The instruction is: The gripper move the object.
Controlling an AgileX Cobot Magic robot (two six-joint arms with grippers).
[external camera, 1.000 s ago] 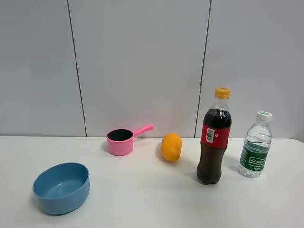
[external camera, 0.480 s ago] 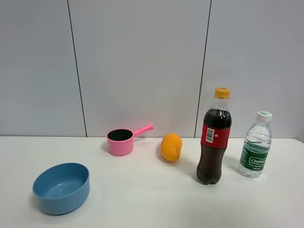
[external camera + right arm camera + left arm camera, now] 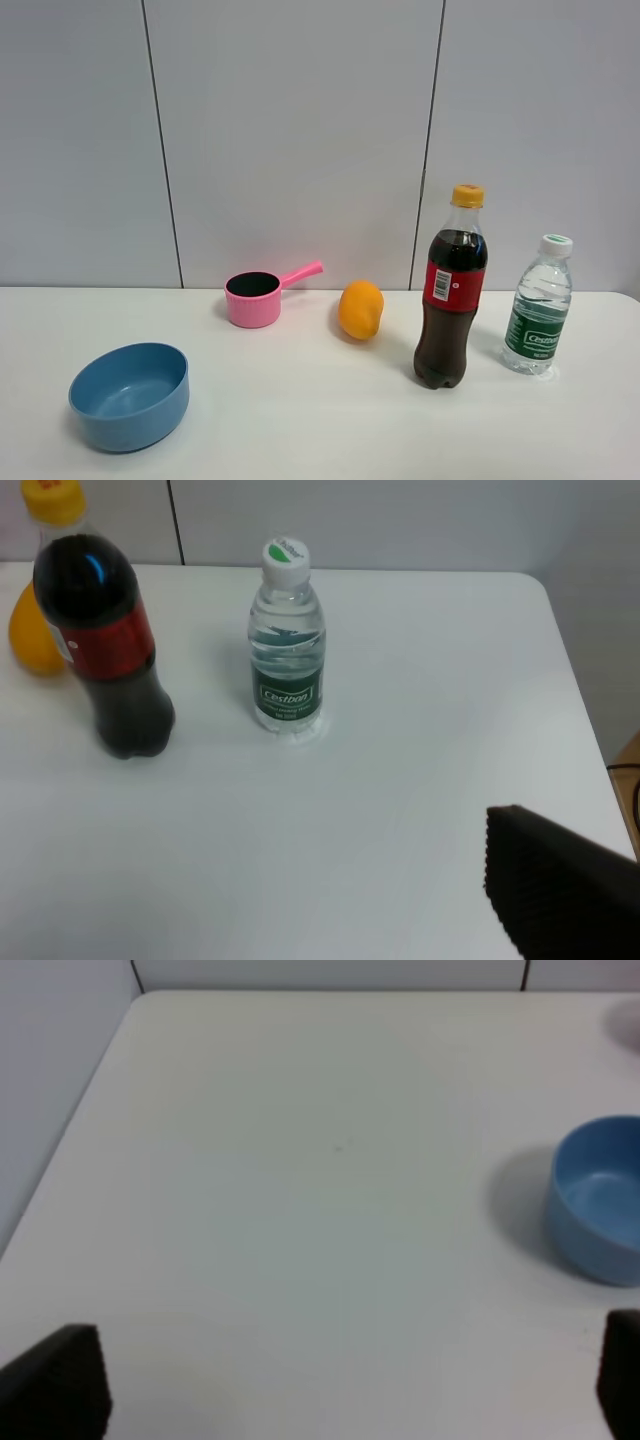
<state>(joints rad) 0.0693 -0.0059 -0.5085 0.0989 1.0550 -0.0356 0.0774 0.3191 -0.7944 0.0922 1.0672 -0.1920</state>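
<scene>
Hovering over the white table point(image 3: 420, 680), my right gripper point(image 3: 560, 900) shows only one dark ribbed finger point(image 3: 545, 880) at the edge of its wrist view; the other finger is out of frame, but the jaws stand spread wide and nothing sits against that finger. It touches neither bottle. My left gripper point(image 3: 330, 1385) shows two black fingertips point(image 3: 60, 1380) far apart at opposite edges of its own view, spread open over bare tabletop, holding nothing.

The water bottle point(image 3: 287, 640), clear with a green label and white cap, stands upright on the table, well apart from my right finger. Taking the cola bottle point(image 3: 100, 645) as the landmark: the water bottle stands near it on the side away from the orange fruit point(image 3: 35, 640), with a gap between them, not touching.

The high camera shows neither of my grippers, yet it alone gives the whole row: the water bottle point(image 3: 539, 305) to the right of the cola bottle point(image 3: 451, 290), the orange fruit point(image 3: 360, 309) to the cola's left, the pink saucepan point(image 3: 255, 297) beyond that, and the blue bowl point(image 3: 130, 395) farthest from the cola and nearer the camera. Only my left wrist view catches the blue bowl point(image 3: 598, 1200) close, on that arm's side of the table.
</scene>
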